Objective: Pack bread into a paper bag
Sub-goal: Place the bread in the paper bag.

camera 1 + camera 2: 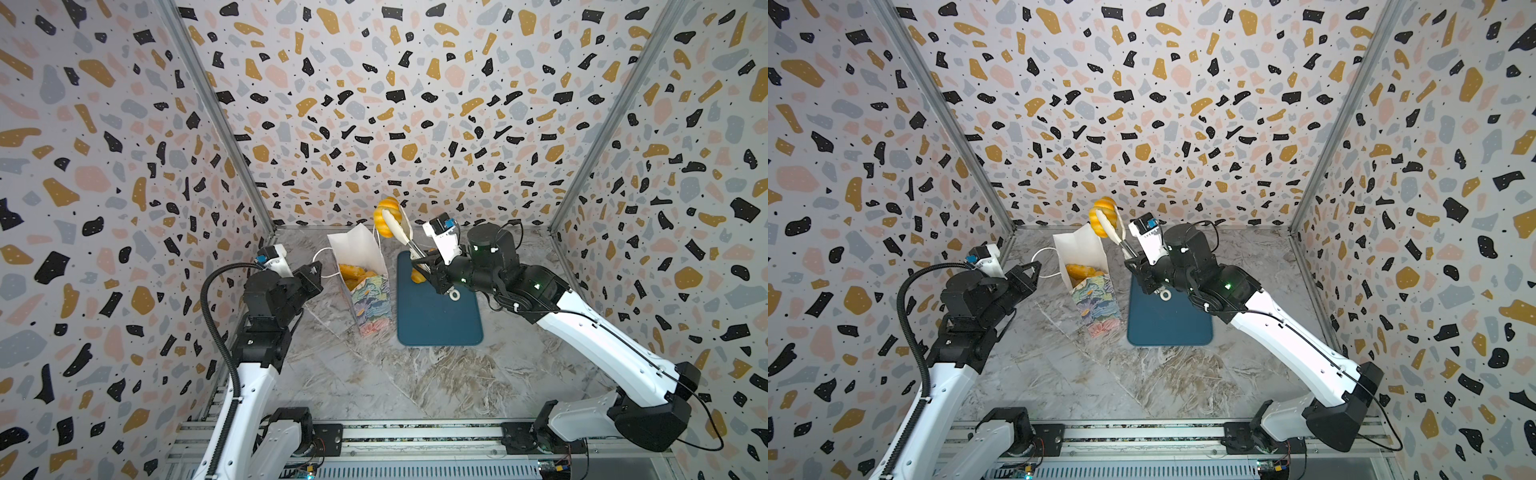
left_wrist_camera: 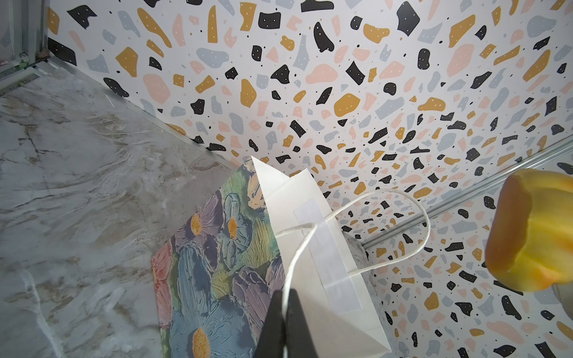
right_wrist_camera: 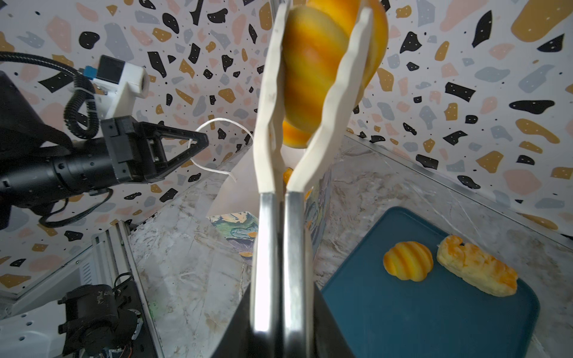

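Silicone tips of the tongs (image 3: pixel 269 102) squeeze a striped roll (image 3: pixel 313 68) from both sides, and my right gripper (image 1: pixel 424 266) has its fingers pressed in on the metal handles to make that squeeze. I have the roll raised high, near the far edge of the mouth of the paper bag (image 1: pixel 372 305), so it can come down without catching the rim. My left gripper (image 2: pixel 284 310) pinches the white cord handle (image 2: pixel 310 229), fingers pressed together on it. As I judge it, that pull draws one wall outward to hold the mouth open, and it steadies a tall, narrow bag that would tip easily. Several golden pieces (image 1: pixel 353 272) lie inside already. On the teal tray (image 1: pixel 436 320) just beside the bag, the right wrist view shows two pieces waiting: a small striped roll (image 3: pixel 407 261) and a crumb-topped piece (image 3: pixel 477 269), close together. I reckon the job is well past half. Next I must lower the roll over the opening and ease the tongs apart.
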Action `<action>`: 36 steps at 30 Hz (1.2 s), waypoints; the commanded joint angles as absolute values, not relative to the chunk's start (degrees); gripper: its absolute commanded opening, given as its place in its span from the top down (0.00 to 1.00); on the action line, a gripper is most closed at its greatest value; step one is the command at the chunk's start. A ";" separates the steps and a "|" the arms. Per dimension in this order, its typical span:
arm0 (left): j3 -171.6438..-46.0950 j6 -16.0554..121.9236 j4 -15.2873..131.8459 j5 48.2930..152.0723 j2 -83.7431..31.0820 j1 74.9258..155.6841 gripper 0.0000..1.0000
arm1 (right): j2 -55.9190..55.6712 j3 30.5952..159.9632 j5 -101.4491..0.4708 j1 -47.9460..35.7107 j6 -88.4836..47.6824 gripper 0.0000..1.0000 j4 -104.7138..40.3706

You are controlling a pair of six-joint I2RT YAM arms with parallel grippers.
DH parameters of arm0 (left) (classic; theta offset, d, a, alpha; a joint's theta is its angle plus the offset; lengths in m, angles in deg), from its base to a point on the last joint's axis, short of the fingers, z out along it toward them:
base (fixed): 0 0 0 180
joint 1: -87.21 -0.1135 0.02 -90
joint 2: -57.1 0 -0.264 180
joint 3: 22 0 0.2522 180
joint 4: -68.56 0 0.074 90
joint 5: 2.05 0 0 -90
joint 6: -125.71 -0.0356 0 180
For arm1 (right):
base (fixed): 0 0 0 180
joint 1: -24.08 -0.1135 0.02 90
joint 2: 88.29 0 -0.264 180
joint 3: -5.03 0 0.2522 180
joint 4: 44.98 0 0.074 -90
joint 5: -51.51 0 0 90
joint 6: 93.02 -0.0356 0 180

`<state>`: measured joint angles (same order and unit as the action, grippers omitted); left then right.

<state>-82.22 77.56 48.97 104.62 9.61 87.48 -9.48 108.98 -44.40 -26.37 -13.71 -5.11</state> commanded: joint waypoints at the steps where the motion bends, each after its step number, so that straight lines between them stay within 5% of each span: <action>1: -81.38 77.92 51.28 105.43 9.99 87.36 1.00 | -9.25 113.14 -42.08 -28.36 -11.37 0.87 -6.99; 23: -82.17 77.67 51.18 105.58 9.52 87.30 1.00 | -2.31 116.67 -43.44 -32.06 -9.65 0.87 -2.66; 36: -81.82 77.57 50.98 105.43 9.68 87.34 1.00 | 1.29 118.36 -40.84 -32.08 -8.90 0.76 2.35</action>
